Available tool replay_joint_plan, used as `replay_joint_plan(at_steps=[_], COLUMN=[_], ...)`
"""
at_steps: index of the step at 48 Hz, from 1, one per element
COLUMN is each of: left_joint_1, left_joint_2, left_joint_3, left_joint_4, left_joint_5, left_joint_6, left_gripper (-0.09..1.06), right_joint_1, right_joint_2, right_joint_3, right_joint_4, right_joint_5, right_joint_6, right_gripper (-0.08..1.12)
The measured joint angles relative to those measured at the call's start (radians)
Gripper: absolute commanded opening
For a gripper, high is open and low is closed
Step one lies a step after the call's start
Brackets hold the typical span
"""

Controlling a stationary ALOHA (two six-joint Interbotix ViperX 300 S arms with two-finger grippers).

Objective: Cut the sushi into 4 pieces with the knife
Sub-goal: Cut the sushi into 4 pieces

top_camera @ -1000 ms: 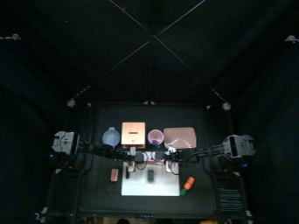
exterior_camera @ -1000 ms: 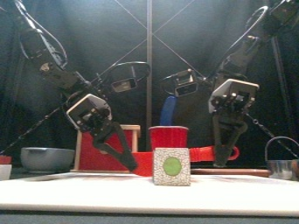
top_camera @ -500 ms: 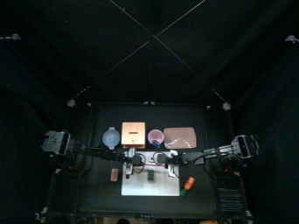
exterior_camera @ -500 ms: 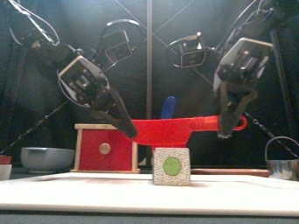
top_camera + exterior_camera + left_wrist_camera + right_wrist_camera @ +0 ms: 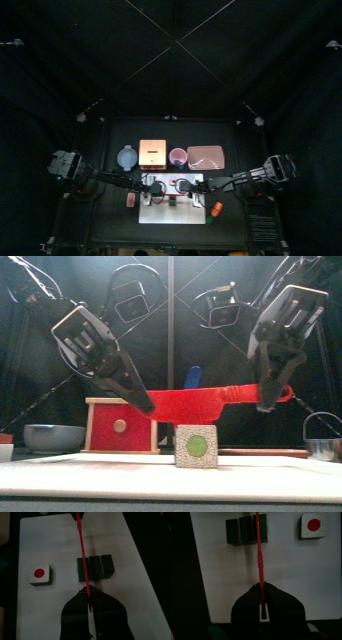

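Note:
A red toy knife (image 5: 201, 402) hangs level above the white cutting board (image 5: 171, 200), held at both ends. My right gripper (image 5: 274, 401) is shut on its handle and my left gripper (image 5: 140, 406) is shut on the blade's end. The sushi roll (image 5: 93, 567) is three dark green blocks pressed together, lying on the board under the blade (image 5: 81, 547). From the front its pale end face with a green oval (image 5: 197, 446) shows below the knife. In the right wrist view the knife (image 5: 258, 547) crosses over the roll (image 5: 246, 531).
A white block with a red dot (image 5: 40, 574) lies on the board beside the roll. Behind the board stand the blue-grey bowl (image 5: 127, 157), the wooden box (image 5: 154, 152), the red cup (image 5: 178, 156) holding the blue knife (image 5: 194, 376), and the pink tray (image 5: 205, 156). An orange toy (image 5: 215, 209) lies right of the board.
Both grippers have carried the red knife up and toward the table's front, from low behind the roll to a level hold above it. The roll has not moved.

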Motion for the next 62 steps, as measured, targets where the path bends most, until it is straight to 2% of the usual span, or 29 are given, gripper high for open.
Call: replay_joint_plan(at_steps=[21, 26, 39, 62], left_joint_1=[-0.003, -0.006, -0.025, -0.035], left_joint_2=[0.038, 0.038, 0.038, 0.012], left_joint_3=[-0.002, -0.002, -0.003, -0.003], left_joint_4=[-0.003, -0.005, -0.032, -0.035], left_joint_5=[-0.003, -0.003, -0.003, -0.002], left_joint_6=[0.0, 0.0, 0.0, 0.003], left_gripper=[0.28, 0.28, 0.28, 0.28], right_joint_1=[0.003, 0.005, 0.012, 0.025], right_joint_2=[0.041, 0.043, 0.048, 0.048], right_joint_3=[-0.008, -0.009, -0.018, -0.029], right_joint_4=[0.005, 0.005, 0.006, 0.005], right_joint_5=[-0.002, -0.002, -0.002, -0.002], right_joint_6=[0.0, 0.002, 0.0, 0.002], right_gripper=[0.19, 0.19, 0.19, 0.19])
